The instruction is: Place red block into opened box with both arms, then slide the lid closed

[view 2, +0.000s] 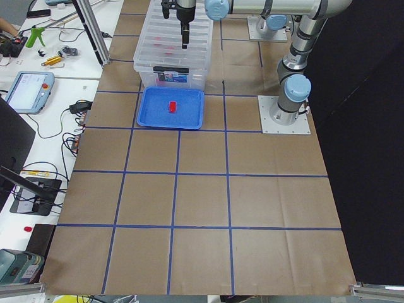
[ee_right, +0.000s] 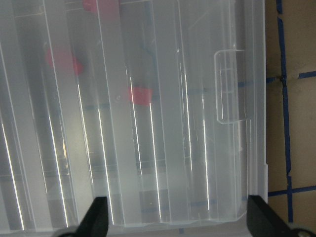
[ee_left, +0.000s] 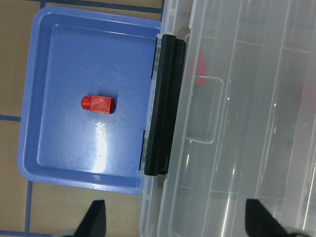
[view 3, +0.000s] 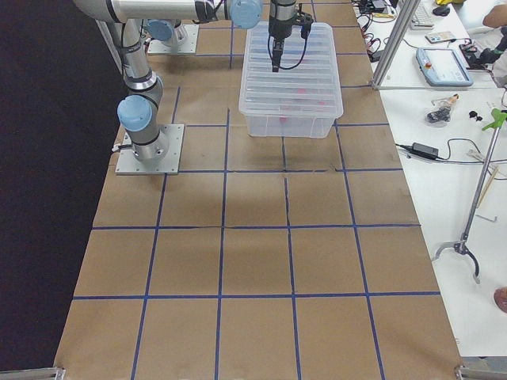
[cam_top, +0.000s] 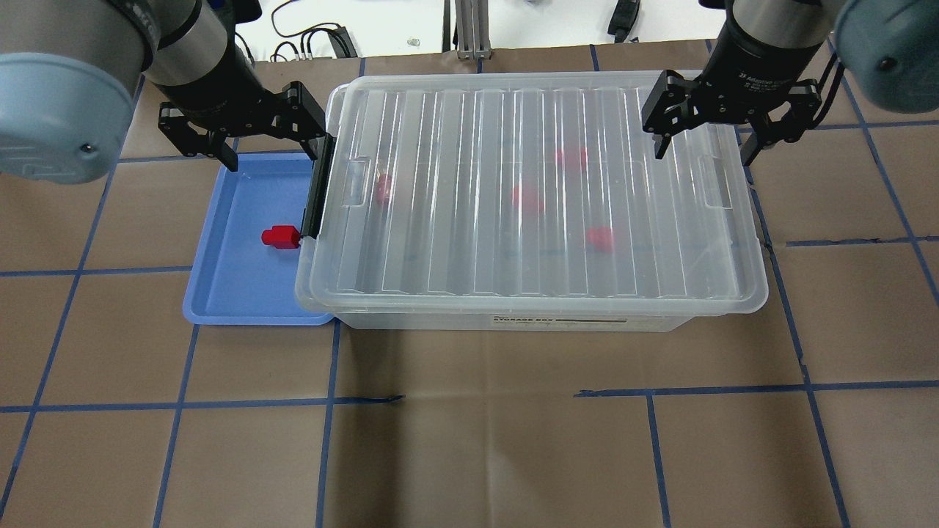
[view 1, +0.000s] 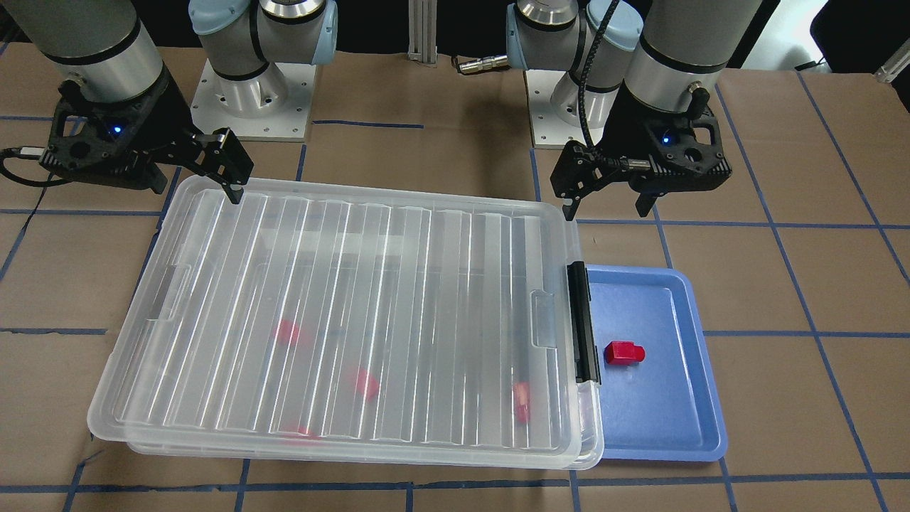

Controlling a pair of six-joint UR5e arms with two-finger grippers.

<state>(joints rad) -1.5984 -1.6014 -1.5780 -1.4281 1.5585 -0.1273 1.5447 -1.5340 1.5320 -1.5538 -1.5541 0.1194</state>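
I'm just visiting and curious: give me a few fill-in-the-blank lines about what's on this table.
The only uncovered red block lies in the ____ tray.
Through the lid, ____ red blocks show inside the box.
The left gripper and right gripper are both ____, holding nothing.
Missing words: blue; four; open.

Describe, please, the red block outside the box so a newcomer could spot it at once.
Start at the clear box with the ridged lid. A blue tray sits by its black latch, and the red block lies there uncovered; the other red blocks blur beneath the lid.
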